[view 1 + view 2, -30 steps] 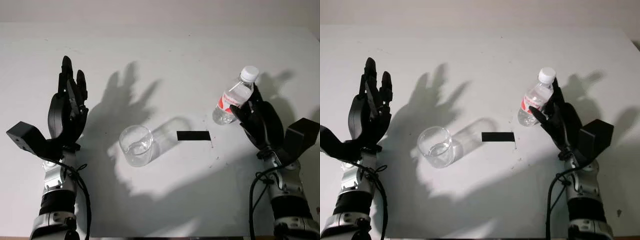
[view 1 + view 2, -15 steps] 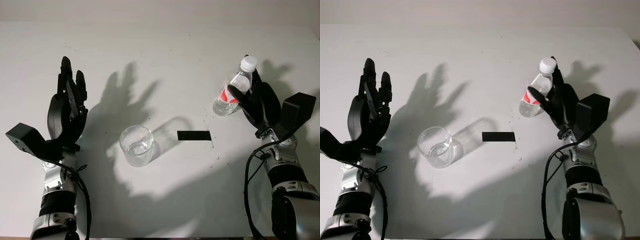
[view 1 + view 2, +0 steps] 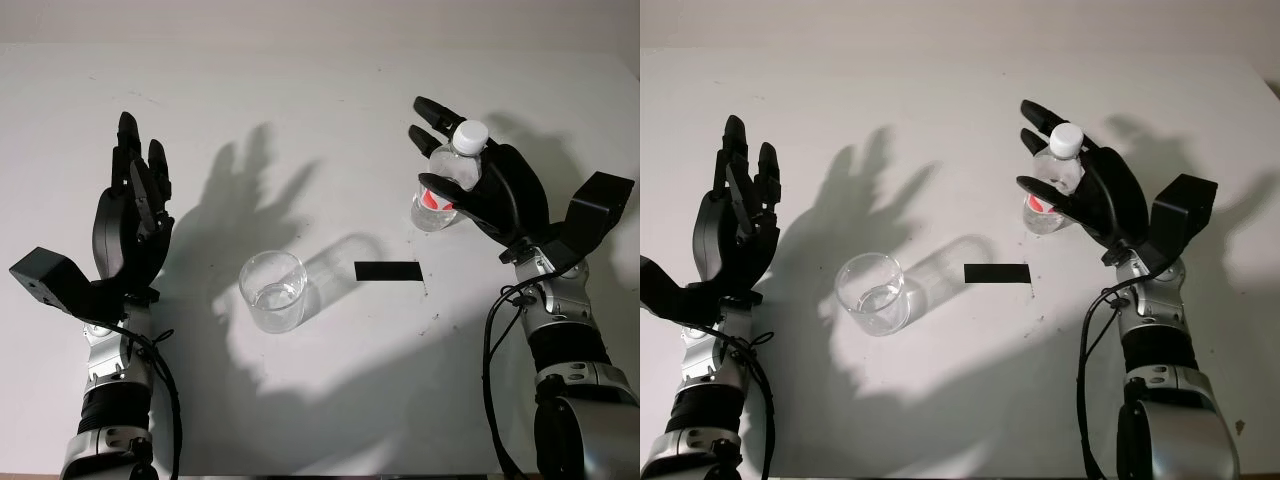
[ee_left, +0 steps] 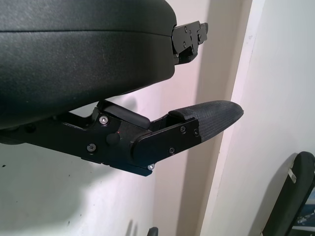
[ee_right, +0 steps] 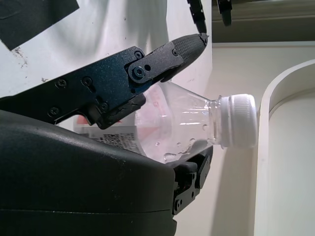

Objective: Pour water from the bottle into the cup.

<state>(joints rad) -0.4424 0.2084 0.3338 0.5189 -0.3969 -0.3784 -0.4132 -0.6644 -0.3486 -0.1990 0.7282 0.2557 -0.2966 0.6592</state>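
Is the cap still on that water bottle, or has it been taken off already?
Still on. The bottle carries its white cap, seen on the neck in the right wrist view, while the right hand wraps around it on the table.

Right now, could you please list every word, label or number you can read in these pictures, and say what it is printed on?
Water bottle, red and white label: small print, too blurred to read.
Glass cup: no markings.
Black tape strip: blank.

The bottle (image 3: 440, 190) carries a red-and-white label whose fine print is too small to read
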